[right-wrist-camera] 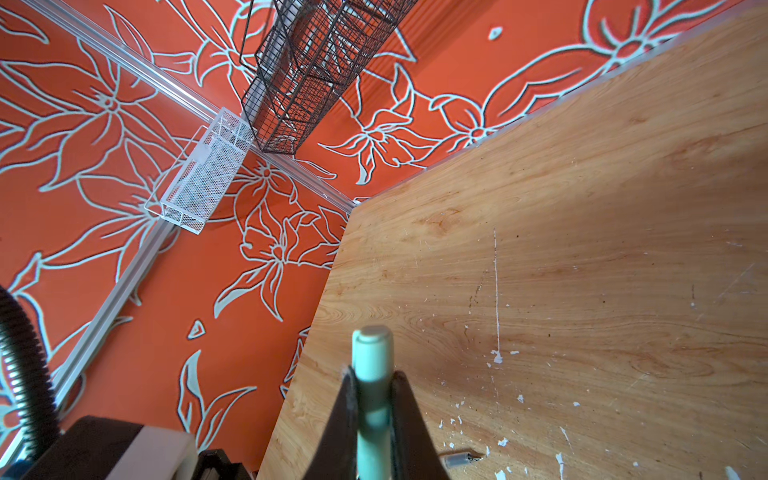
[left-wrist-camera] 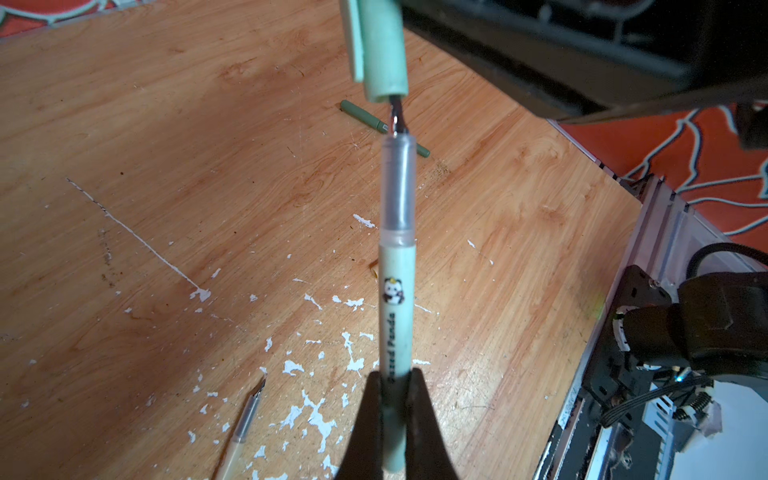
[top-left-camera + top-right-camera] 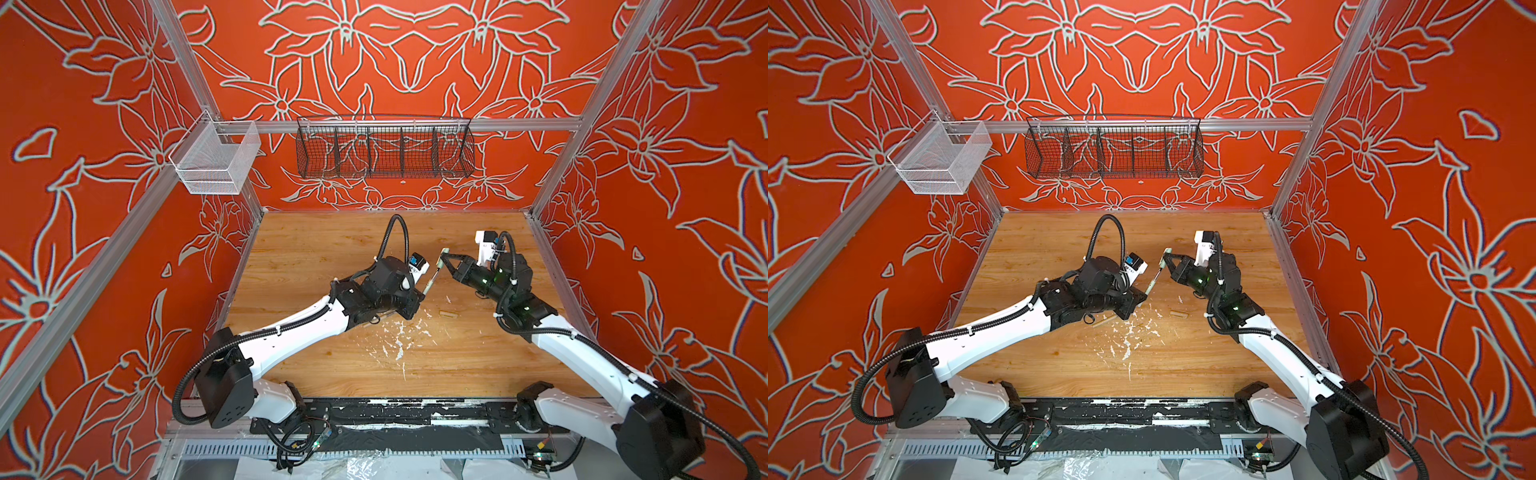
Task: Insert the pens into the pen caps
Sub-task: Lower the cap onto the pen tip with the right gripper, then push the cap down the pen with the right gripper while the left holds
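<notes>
My left gripper (image 2: 397, 378) is shut on the pale mint pen (image 2: 397, 291), low on its barrel. My right gripper (image 1: 372, 376) is shut on the matching mint pen cap (image 1: 372, 353). Both are held above the table's middle, where the pen (image 3: 430, 283) slants up toward the cap (image 3: 444, 253). In the left wrist view the pen's dark tip meets the open mouth of the cap (image 2: 382, 54). A beige pen (image 2: 245, 424) and a beige cap (image 3: 448, 313) lie on the wood. A dark green pen (image 2: 363, 114) lies farther off, partly behind the held pen.
White paint flecks (image 3: 399, 332) dot the wooden table (image 3: 316, 249) in front of the grippers. A black wire basket (image 3: 384, 149) hangs on the rear frame and a white mesh basket (image 3: 216, 160) on the left side frame. Orange patterned walls close in three sides.
</notes>
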Controlling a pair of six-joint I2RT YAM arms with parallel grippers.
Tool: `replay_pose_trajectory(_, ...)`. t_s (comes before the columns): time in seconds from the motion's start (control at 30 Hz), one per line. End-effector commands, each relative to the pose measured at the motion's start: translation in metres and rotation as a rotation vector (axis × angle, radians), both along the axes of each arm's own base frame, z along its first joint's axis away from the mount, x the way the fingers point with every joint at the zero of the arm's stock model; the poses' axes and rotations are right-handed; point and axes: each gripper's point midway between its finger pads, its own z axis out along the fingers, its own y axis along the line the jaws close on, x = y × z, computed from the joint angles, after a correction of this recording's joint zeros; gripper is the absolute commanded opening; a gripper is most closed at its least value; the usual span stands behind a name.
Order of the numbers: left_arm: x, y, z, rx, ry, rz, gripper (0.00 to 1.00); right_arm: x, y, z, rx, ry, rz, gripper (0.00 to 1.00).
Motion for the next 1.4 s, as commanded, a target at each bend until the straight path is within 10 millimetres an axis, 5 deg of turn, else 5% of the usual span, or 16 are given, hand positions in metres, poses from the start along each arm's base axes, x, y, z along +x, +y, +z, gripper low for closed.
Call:
replay_pose_trajectory(0.0, 0.001, 0.0, 0.015, -0.027, -0.05, 0.0, 0.0, -0.005, 0.0, 0.009, 0.027, -0.015, 0.011, 0.0)
replay_pose_trajectory(1.37, 0.024, -0.002, 0.031, -0.071, -0.113, 0.102, 0.0, -0.018, 0.014, 0.011, 0.128, -0.003, 0.096, 0.0)
